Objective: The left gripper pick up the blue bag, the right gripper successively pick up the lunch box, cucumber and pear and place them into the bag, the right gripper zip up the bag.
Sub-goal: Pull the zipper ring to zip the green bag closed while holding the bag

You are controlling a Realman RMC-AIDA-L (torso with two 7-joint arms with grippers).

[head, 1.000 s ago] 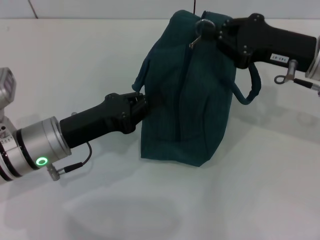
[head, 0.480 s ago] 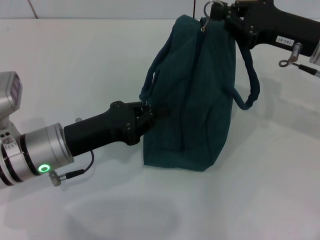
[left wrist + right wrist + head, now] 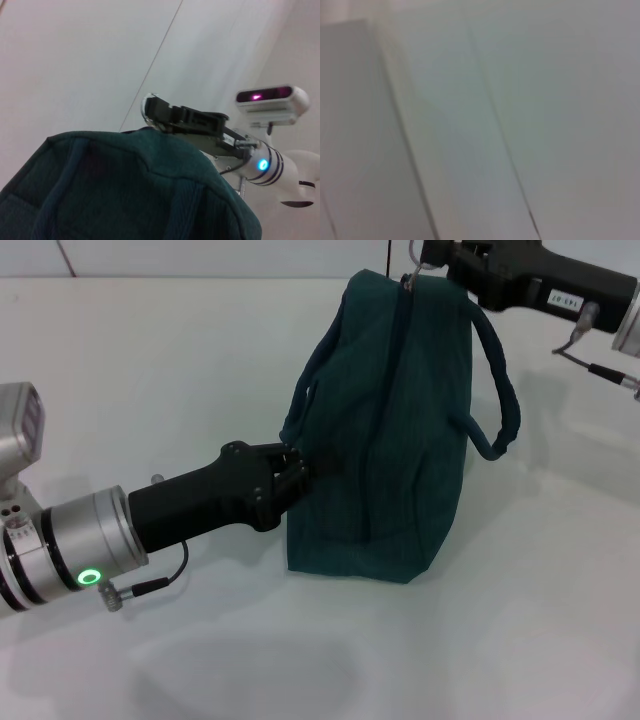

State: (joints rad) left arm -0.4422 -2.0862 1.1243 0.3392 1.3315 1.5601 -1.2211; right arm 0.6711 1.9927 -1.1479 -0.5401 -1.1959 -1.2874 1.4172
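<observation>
The blue bag stands upright on the white table, its zipper line running up to the top edge. My left gripper is shut on the bag's near-left side, by the looped handle. My right gripper is at the bag's far top corner, shut on the metal zipper pull. In the left wrist view the bag fills the lower part, with the right gripper just over its top. The lunch box, cucumber and pear are out of view.
The second handle hangs loose on the bag's right side. A cable with a metal connector dangles under my left wrist. The right wrist view shows only a pale blank surface.
The right gripper has drawn the zipper pull away to the bag's far top corner. The bag has straightened and stands taller. The left gripper shifted slightly right, still holding.
</observation>
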